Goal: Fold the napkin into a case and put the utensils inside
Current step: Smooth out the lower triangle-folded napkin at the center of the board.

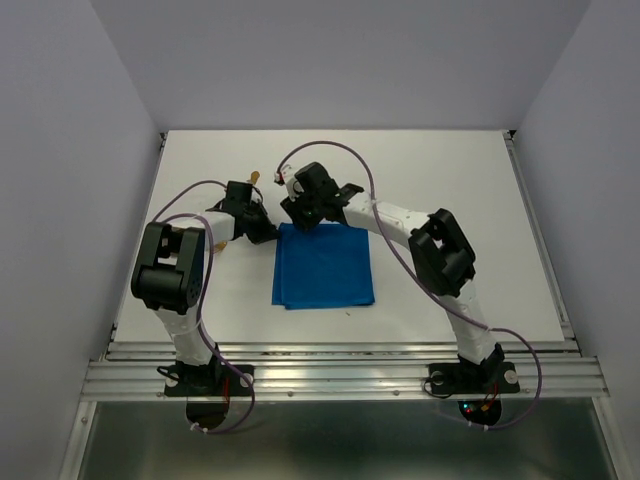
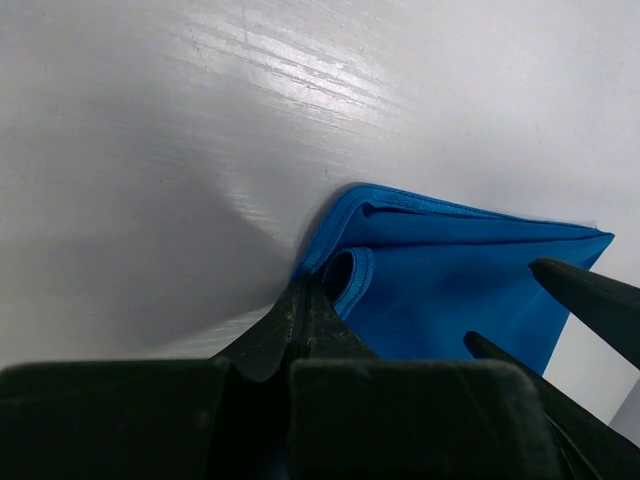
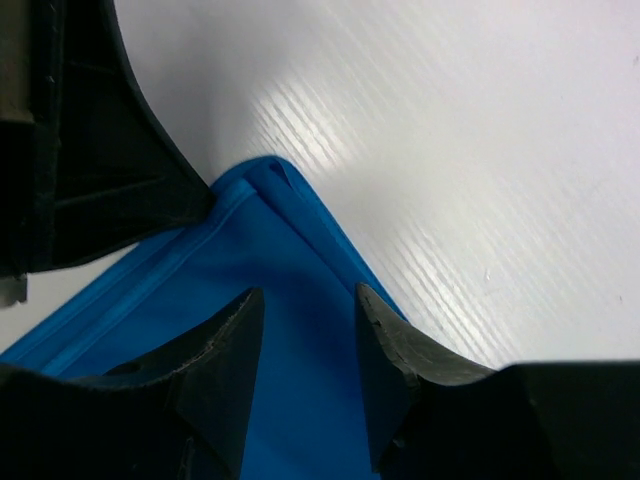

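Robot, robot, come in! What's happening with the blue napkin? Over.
Left gripper shut, tip at far corner of napkin. Right gripper open, just over same corner. Napkin folded flat, nothing lying on it.

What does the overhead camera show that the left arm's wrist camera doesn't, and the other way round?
Only overhead: both whole arms, the napkin as a full folded rectangle, and bits of orange utensils beside the left arm. Only the left wrist: the napkin's corner up close, its layers and a curled fold, with the left jaws shut right at that corner. Both: the blue napkin on the white table, and the right jaws near that same corner.
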You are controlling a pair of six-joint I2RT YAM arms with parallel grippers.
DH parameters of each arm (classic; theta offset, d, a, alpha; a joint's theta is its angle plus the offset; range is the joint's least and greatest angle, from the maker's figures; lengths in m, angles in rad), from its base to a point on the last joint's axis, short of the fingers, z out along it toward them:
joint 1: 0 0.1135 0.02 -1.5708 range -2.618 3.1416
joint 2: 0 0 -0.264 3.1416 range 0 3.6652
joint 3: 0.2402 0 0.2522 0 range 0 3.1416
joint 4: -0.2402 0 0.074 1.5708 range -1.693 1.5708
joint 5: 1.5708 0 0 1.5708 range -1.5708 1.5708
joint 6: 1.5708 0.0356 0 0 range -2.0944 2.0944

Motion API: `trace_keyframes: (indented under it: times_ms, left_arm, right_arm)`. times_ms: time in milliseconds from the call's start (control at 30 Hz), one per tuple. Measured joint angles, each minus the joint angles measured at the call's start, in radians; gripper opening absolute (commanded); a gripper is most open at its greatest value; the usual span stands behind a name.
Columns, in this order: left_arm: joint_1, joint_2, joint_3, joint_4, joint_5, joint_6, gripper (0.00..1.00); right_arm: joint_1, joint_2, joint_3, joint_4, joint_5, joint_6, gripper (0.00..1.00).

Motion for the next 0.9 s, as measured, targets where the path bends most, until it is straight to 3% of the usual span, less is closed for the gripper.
trace_keyframes:
  times_ms: [400,600,900]
  left_arm:
    - [0.016,-0.001,-0.019,0.028,0.038,-0.002,0.00]
    - [0.022,-0.002,-0.025,0.038,0.048,-0.002,0.00]
    - [0.022,-0.002,-0.027,0.041,0.050,-0.003,0.00]
  right_arm:
    - [0.021,0.087,0.078,0.010,-0.011,-0.020,0.47]
    - [0.021,0.106,0.078,0.009,-0.010,-0.018,0.37]
    - [0.021,0.106,0.078,0.021,-0.006,-0.016,0.08]
